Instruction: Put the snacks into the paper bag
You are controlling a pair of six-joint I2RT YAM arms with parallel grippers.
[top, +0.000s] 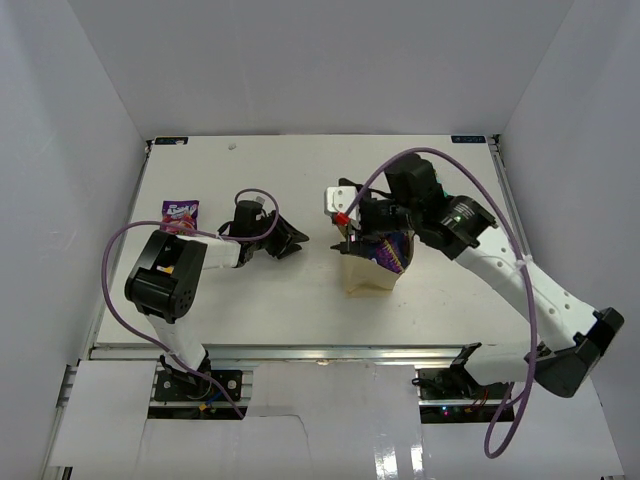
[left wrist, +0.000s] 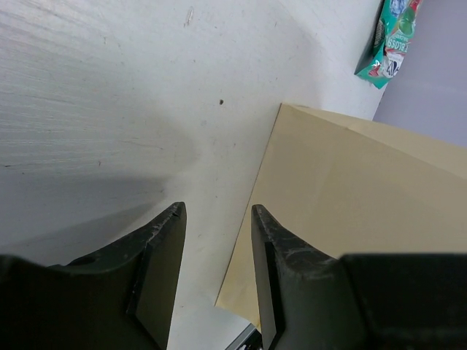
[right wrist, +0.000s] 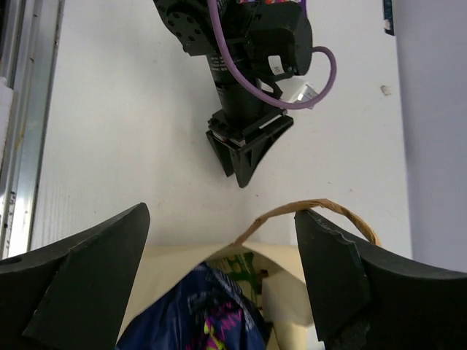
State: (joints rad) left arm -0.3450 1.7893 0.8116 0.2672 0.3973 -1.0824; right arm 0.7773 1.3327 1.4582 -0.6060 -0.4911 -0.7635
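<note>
Left hand [left wrist: 217, 211] beside paper bag [left wrist: 350, 204]

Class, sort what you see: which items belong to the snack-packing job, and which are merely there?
Job: paper bag; blue-purple packet in its mouth; magenta packet; green packet.
Merely there: table; purple cable.

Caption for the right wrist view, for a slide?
Open right gripper above the paper bag, dark blue-purple snack bag in its mouth; empty left gripper facing it across the table.
</note>
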